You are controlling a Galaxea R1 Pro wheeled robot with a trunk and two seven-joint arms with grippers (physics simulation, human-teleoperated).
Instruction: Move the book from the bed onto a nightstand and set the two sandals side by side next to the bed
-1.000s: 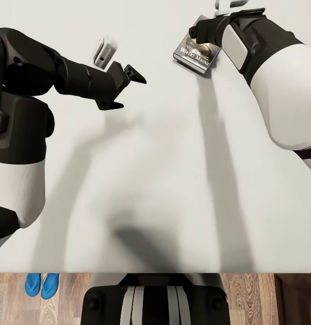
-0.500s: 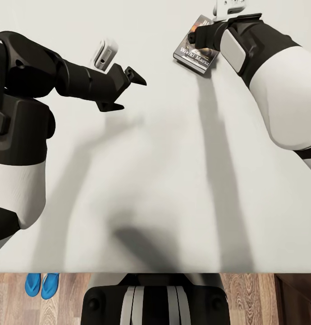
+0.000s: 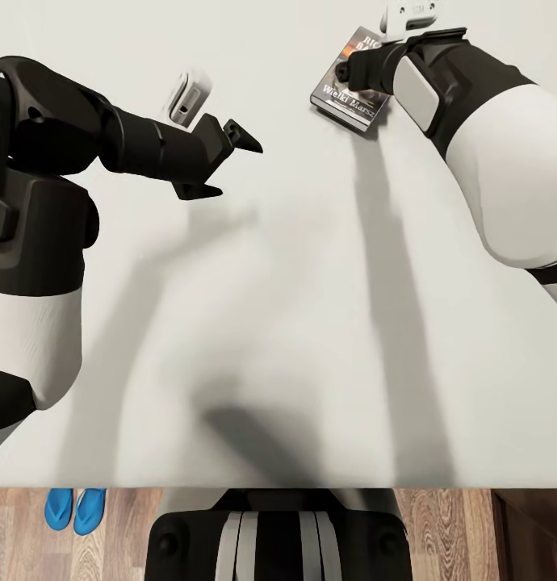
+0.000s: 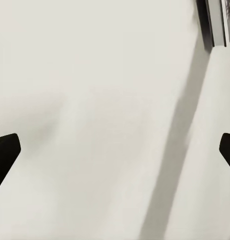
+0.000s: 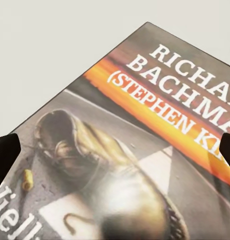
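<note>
I have the bed (image 3: 295, 339) spread under my head camera, its pale mattress running to a near edge that meets the wood-plank floor (image 3: 448, 524). My left arm (image 3: 85, 137) reaches out over the mattress from the left side, and my right arm (image 3: 504, 161) stretches toward the far right part of the mattress.

The left gripper (image 3: 230, 161) hangs above bare mattress with its jaws spread wide and nothing between them; in the left wrist view the two dark fingertips (image 4: 5, 152) sit at opposite sides, well apart.

The right gripper (image 3: 355, 77) is over the book (image 3: 347, 101), which lies flat near the far right of the mattress. Its cover fills the right wrist view, with the white author lettering, an orange band and a worn shoe (image 5: 95, 155). The right fingertips (image 5: 5, 150) stand wide on either side of the cover. I cannot tell whether they touch it.

The two sandals (image 3: 74, 510) lie side by side on the floor, just beside the bed's near edge, toward its left corner.
</note>
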